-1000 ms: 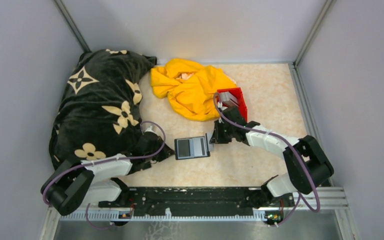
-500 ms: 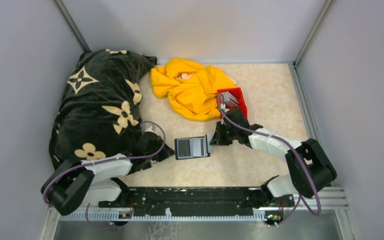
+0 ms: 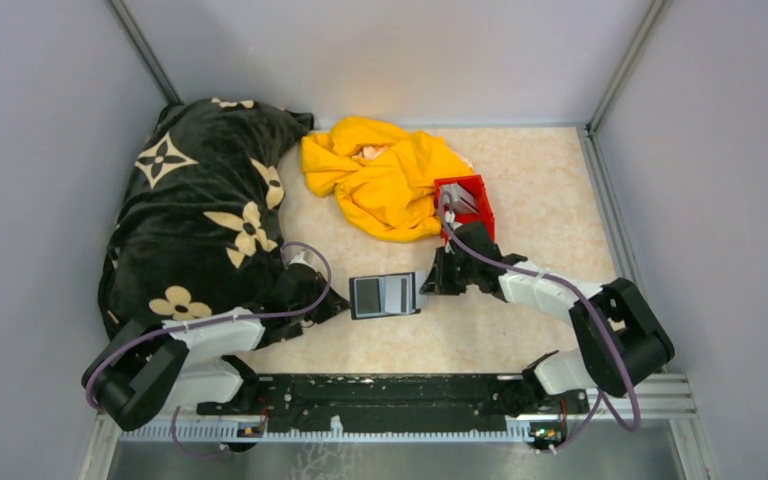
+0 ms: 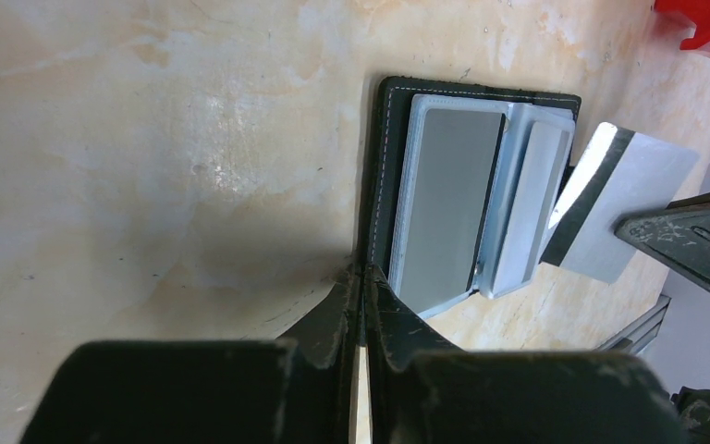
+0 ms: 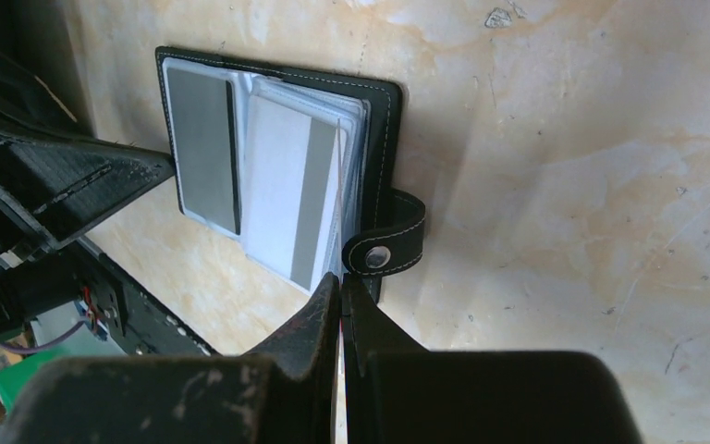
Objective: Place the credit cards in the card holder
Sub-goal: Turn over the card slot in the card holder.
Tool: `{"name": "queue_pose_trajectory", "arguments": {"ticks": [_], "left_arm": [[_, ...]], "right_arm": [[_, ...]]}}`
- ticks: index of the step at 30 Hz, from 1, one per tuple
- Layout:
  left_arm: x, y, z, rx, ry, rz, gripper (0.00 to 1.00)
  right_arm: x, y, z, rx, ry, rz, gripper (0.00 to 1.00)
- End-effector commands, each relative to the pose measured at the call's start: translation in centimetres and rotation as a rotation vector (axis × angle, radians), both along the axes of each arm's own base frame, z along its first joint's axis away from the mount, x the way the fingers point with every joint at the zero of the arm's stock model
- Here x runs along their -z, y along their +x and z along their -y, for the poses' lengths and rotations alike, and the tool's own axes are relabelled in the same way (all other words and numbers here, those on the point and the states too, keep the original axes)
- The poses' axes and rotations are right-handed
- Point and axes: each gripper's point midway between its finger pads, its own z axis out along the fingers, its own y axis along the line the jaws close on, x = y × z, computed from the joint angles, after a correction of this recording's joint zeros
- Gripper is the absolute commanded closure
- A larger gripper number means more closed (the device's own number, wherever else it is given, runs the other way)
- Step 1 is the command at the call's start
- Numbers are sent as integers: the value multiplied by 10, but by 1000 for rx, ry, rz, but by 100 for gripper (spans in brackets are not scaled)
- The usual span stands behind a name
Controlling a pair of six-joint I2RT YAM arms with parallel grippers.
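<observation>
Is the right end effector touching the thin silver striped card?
Touching: in the right wrist view the right end effector pinches the silver striped card by its edge.

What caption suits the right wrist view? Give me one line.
Right gripper pinches a striped credit card at the open card holder, snap tab undone.

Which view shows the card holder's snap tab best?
Right wrist: the snap tab shows large and sharp, curling off the card holder's edge. Left wrist: the tab is not visible, and a card covers that side. Top external: too small to tell.
</observation>
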Motion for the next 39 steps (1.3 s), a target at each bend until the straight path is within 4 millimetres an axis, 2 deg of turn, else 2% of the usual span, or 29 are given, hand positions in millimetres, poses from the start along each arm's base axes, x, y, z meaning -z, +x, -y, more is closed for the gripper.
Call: {"name": "queue_pose_trajectory", "arguments": {"ticks": [1, 10, 22, 39], "left_arm": [[19, -14, -9, 10, 62, -67, 90], [22, -16, -9, 14, 66, -76, 91], [24, -18, -10, 16, 73, -82, 92], [25, -18, -8, 23, 73, -85, 92]], "right_arm": [[-7, 6, -2, 26, 46, 38, 100], [-3, 0, 4, 97, 115, 25, 100], [-26, 2, -4, 83, 224, 64, 100], [-47, 11, -23, 29, 305, 81, 100]]}}
